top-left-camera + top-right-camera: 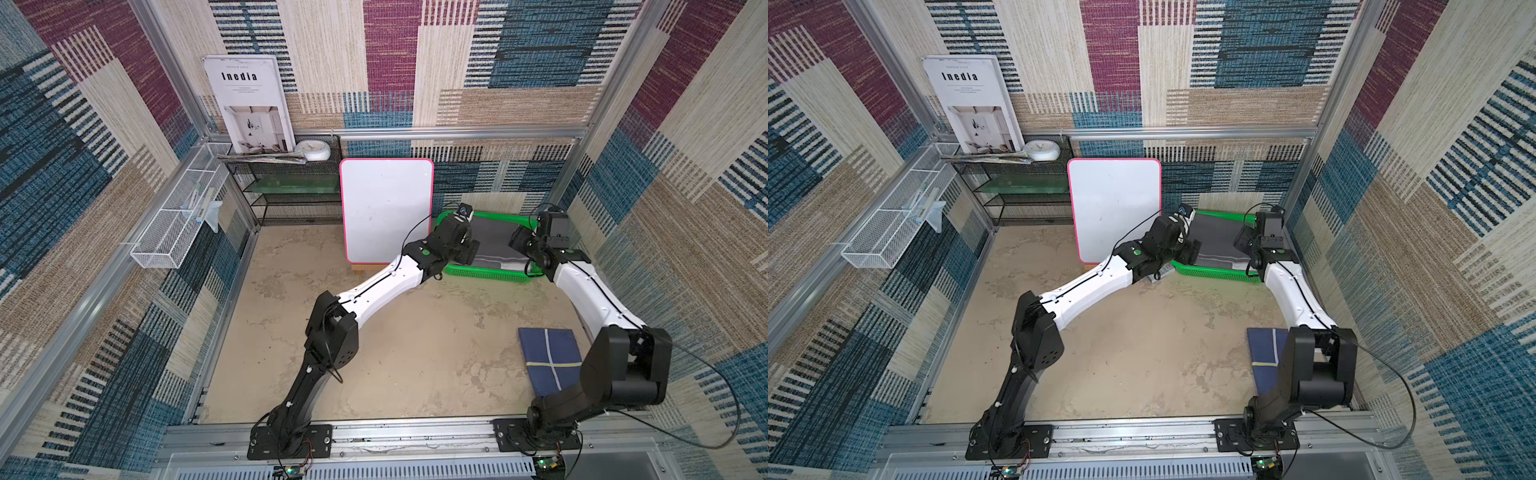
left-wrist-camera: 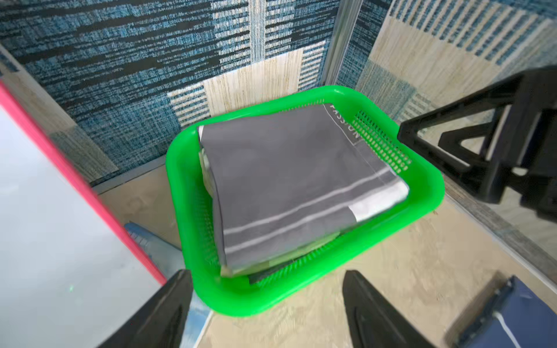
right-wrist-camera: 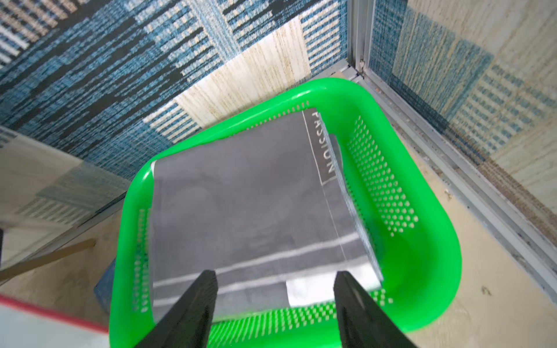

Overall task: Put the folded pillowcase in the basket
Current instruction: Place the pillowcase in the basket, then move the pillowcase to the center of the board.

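The folded pillowcase (image 2: 289, 180), grey with pale stripes, lies flat inside the green basket (image 2: 346, 256) at the back right corner of the floor. Both top views show the pillowcase (image 1: 496, 245) (image 1: 1219, 241) between my two grippers. My left gripper (image 2: 266, 272) is open, its fingers spread above the basket's near corner and holding nothing. My right gripper (image 3: 275, 272) is open too. It hangs over the striped end of the pillowcase (image 3: 241, 211) without touching it. In a top view the left gripper (image 1: 471, 251) and the right gripper (image 1: 521, 243) flank the basket (image 1: 486, 276).
A pink-rimmed whiteboard (image 1: 386, 208) leans just left of the basket. The metal frame corner (image 3: 358, 63) and walls stand close behind it. A folded navy cloth (image 1: 548, 361) lies near the right arm's base. A black wire shelf (image 1: 291, 187) and a white wire tray (image 1: 174, 224) line the left side.
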`<state>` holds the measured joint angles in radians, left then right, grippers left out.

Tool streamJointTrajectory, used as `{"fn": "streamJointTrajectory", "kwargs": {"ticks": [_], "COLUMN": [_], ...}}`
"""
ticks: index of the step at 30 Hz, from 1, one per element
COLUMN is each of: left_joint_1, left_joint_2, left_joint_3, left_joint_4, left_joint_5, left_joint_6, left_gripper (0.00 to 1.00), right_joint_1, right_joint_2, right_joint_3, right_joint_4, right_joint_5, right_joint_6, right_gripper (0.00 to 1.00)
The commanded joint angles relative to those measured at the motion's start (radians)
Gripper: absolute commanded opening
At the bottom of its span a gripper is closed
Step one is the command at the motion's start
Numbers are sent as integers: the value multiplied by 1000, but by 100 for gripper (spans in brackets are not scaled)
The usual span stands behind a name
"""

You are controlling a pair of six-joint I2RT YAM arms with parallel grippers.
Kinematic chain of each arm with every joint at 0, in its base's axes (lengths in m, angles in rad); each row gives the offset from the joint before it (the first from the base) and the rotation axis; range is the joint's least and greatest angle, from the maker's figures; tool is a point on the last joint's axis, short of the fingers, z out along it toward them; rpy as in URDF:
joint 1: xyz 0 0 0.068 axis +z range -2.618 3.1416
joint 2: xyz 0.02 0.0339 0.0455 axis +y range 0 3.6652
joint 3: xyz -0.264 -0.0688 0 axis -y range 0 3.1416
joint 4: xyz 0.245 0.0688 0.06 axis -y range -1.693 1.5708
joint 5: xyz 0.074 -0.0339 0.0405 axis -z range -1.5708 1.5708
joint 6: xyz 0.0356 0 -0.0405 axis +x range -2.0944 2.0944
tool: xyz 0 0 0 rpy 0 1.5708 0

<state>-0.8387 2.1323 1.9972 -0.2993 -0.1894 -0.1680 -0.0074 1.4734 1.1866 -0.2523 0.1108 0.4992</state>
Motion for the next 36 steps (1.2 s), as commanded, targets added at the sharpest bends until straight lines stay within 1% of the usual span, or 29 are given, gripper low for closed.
{"fn": "streamJointTrajectory", "kwargs": {"ticks": [1, 5, 10, 13, 16, 17, 18, 21, 22, 23, 27, 30, 32, 33, 36], "left_joint_1": [-6, -19, -20, -20, -20, -20, -20, -19, -17, -16, -8, -3, 2, 6, 8], "left_joint_2": [-183, -353, -540, -643, -746, -772, -797, -844, -857, -871, -953, -1009, -1037, -1050, -1080], "left_joint_3": [-264, -518, -847, -1014, -1166, -1205, -1240, -1296, -1294, -1288, -1267, -1284, -1312, -1314, -1312], "left_joint_4": [162, 217, 282, 306, 378, 395, 406, 382, 349, 318, 220, 200, 215, 202, 194], "left_joint_5": [-8, -22, -50, -52, -2, 6, 9, -14, -24, -36, -92, -126, -148, -140, -136], "left_joint_6": [-73, -126, -210, -258, -268, -271, -273, -268, -265, -258, -213, -178, -193, -206, -205], "left_gripper": [91, 94, 95, 95, 95, 98, 98, 99, 99, 99, 99, 99, 99, 99, 99], "right_joint_1": [31, 109, 208, 215, 215, 216, 215, 215, 215, 213, 207, 199, 200, 201, 222], "right_joint_2": [-102, -246, -387, -420, -436, -431, -422, -367, -349, -333, -274, -232, -199, -176, -103], "right_joint_3": [-108, -261, -416, -480, -546, -561, -571, -581, -585, -589, -596, -598, -590, -585, -588], "right_joint_4": [-36, -84, -171, -213, -190, -186, -187, -224, -231, -229, -218, -196, -189, -186, -158], "right_joint_5": [-30, 27, 122, 161, 143, 147, 158, 239, 269, 285, 316, 299, 256, 232, 189], "right_joint_6": [41, 82, 189, 229, 239, 244, 254, 332, 361, 375, 385, 368, 357, 339, 353], "right_gripper": [68, 69, 76, 78, 79, 80, 81, 87, 91, 94, 94, 94, 94, 94, 93]}}
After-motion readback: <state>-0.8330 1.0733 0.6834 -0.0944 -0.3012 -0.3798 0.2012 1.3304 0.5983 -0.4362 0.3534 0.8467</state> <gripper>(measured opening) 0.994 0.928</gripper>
